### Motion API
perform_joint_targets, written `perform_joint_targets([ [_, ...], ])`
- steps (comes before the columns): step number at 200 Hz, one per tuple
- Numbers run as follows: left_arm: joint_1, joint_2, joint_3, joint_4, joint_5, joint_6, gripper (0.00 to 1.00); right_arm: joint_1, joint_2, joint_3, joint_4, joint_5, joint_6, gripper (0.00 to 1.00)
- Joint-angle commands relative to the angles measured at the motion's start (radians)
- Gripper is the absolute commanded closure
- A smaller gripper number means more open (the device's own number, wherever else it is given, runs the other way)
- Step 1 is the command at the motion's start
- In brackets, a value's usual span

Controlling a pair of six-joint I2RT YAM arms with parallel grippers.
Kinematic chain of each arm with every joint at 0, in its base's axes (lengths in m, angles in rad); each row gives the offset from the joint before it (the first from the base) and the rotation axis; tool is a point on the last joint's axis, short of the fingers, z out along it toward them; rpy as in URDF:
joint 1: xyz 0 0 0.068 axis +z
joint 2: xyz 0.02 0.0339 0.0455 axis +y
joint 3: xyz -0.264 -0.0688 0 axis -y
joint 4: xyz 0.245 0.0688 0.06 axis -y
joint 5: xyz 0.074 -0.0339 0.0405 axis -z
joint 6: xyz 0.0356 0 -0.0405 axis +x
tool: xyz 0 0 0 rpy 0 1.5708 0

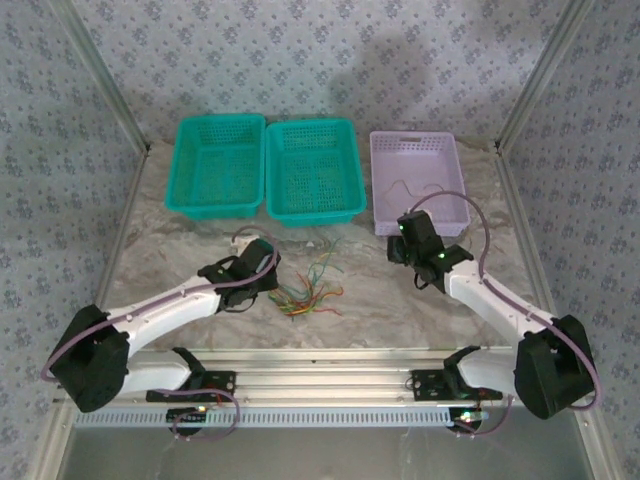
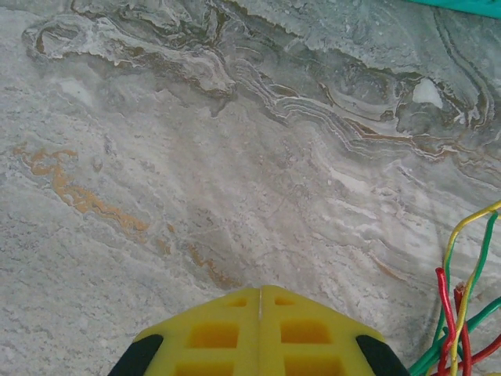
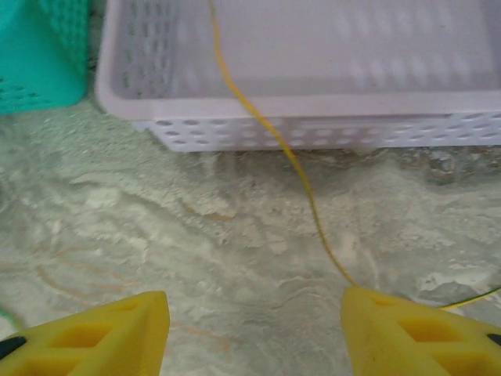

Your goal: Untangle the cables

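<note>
Top external view: the bundle of cables, green, yellow, red and orange, lies on the marble table. It is well apart from the lilac basket, to its left and nearer to my bases. My left pincer is just beside this bundle, on the side away from the lilac basket. Two green baskets stand in a row to the left of the lilac basket.

On my left wrist view, my left pincer is closed, the two yellow fingers pressed together with nothing between them. It rests over bare table, and the cables show at the lower right corner, apart from the fingertips.

On my right wrist view, my right pincer is open, its jaws wide apart, just in front of the near wall of the lilac basket. One yellow cable comes out of the lilac basket, goes over its near rim and runs down across the table to the inner edge of my right finger. It seems to touch this finger, but the picture is blurred there and I cannot tell surely. Nothing is pinched between the jaws.
</note>
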Motion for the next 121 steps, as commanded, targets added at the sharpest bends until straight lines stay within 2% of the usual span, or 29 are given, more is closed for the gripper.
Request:
perform_joint_targets([
  [1,-0.008,-0.027,0.016,-0.013,-0.031,0.015,1.00,-0.008,0.054,-0.003,0.031,0.082,0.032,0.39],
  [26,-0.009,-0.029,0.019,-0.019,-0.033,0.014,1.00,-0.030,0.124,-0.004,0.031,0.067,0.054,0.40],
  [78,-0.008,-0.029,0.024,-0.032,-0.037,0.017,1.00,-0.133,0.194,-0.030,0.126,-0.056,0.070,0.43],
  [121,-0.008,-0.027,0.034,-0.044,-0.046,0.022,1.00,-0.145,0.278,-0.001,0.165,-0.097,0.056,0.49],
])
